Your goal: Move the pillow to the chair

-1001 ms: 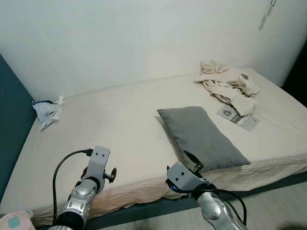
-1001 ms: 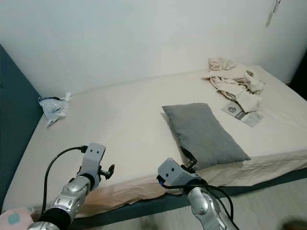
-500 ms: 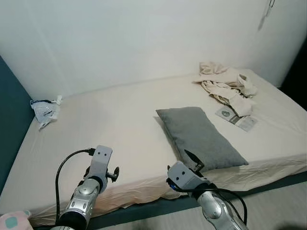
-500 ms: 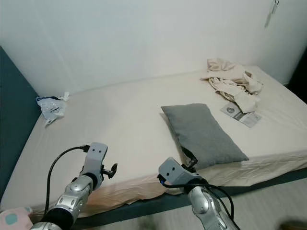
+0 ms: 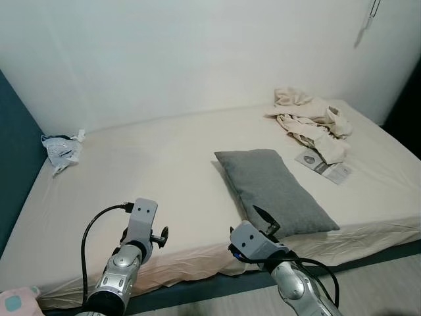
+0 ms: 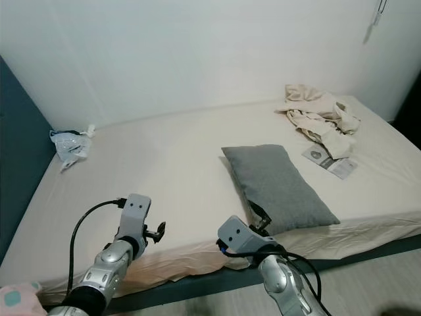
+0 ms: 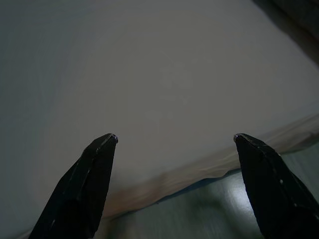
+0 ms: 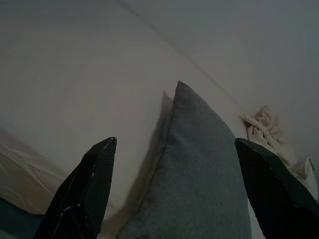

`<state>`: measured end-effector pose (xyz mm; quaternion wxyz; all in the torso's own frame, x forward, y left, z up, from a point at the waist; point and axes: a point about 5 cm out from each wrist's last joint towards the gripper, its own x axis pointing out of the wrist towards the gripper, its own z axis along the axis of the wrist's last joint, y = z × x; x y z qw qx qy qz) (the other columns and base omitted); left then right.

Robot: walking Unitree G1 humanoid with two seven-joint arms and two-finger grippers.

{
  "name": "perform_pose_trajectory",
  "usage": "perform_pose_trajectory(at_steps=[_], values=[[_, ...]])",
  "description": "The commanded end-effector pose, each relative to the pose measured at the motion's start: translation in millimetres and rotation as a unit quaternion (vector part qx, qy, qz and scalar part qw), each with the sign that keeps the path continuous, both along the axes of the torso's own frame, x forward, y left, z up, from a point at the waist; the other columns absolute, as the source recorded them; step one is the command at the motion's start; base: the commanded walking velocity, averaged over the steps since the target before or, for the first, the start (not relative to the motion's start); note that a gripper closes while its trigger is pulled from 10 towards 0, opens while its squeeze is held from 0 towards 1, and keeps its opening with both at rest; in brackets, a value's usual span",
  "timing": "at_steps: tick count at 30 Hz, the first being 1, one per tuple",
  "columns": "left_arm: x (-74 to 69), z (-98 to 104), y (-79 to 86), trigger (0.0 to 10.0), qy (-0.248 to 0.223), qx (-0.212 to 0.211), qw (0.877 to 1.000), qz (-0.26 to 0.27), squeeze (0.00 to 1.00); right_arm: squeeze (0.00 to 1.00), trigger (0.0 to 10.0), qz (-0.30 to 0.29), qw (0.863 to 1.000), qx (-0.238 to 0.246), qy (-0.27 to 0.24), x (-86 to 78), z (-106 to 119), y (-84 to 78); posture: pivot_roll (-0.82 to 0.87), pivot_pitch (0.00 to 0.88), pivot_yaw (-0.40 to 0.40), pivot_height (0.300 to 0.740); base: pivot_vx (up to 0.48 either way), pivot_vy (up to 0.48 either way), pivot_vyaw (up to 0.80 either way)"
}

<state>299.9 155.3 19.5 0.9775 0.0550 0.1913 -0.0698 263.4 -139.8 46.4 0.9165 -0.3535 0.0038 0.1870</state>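
Note:
A grey pillow (image 5: 273, 191) lies flat on the bed (image 5: 164, 171), near its front edge on the right half. My right gripper (image 8: 175, 141) is open and hovers just short of the pillow's near corner, with the pillow (image 8: 199, 169) straight ahead between its fingers. My left gripper (image 7: 174, 137) is also open and empty, held over the bare sheet at the bed's front edge, well left of the pillow. The left arm (image 5: 135, 237) and right arm (image 5: 263, 247) rise from the bottom of the eye views. No chair can be seen.
Crumpled beige clothes (image 5: 309, 115) and a printed leaflet (image 5: 325, 164) lie at the bed's far right. A plastic bag (image 5: 62, 148) sits at the far left, by a dark blue panel (image 5: 10, 171). A strip of floor (image 5: 388, 289) runs along the bed's front.
The whole picture has shifted a little, so the camera has moved. My left arm has edged slightly to the right. The pillow lies where it was.

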Motion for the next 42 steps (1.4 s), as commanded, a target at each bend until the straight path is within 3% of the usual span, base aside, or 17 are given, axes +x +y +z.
perform_pose_trajectory(at_steps=[1,42], values=[[-4.3,-4,4.1,10.0,0.009,-0.003,1.0,0.008,0.0,0.0,10.0,0.003,1.0,0.008,0.007,-1.1,-3,1.4,-0.07,0.041,0.055,0.74,0.0,0.0,0.0],[-0.4,-1,1.2,10.0,0.006,-0.005,1.0,0.011,0.0,0.0,10.0,0.011,1.0,-0.001,-0.002,12.3,3,4.5,-0.08,0.063,0.056,0.74,0.0,0.0,0.0]])
